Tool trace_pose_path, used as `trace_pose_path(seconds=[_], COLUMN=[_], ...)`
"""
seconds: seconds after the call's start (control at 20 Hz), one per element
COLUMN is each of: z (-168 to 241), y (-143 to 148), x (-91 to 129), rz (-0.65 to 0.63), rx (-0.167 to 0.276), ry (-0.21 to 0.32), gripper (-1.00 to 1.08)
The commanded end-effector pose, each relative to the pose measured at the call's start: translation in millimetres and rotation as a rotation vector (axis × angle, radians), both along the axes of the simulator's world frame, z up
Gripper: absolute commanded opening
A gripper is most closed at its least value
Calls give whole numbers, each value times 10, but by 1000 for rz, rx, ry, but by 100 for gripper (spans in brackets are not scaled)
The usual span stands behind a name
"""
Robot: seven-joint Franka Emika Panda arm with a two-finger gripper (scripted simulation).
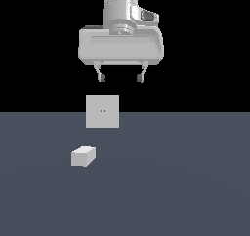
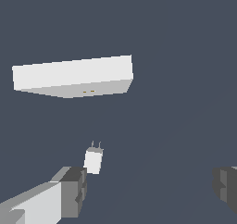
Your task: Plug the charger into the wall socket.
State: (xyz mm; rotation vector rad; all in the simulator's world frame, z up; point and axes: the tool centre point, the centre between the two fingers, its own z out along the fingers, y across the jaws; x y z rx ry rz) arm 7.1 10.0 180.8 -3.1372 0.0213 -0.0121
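Where it lies, the charger (image 1: 83, 156) looks off-white, blocky.

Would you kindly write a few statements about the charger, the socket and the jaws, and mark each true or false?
1. The gripper holds the charger. False: its jaws are open and empty, high above the floor.
2. The wall socket stands upright on the floor. True.
3. The charger is already plugged in. False: it lies apart from the socket, nearer the camera in the exterior view.
4. The wrist view shows two prongs on the charger pointing toward the socket. True.
5. The socket has two small holes at its centre. True.
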Motion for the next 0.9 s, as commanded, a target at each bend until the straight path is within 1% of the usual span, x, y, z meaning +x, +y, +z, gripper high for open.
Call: trace_pose_path(seconds=[0.0, 0.4, 0.6, 0.85], z=[0, -39, -88, -181], y=[0, 27, 62, 125], x=[0, -39, -87, -169], rz=[0, -6, -13, -27], rx=[0, -1, -3, -6], ry=[0, -19, -42, -85], gripper=[100, 100, 100, 100])
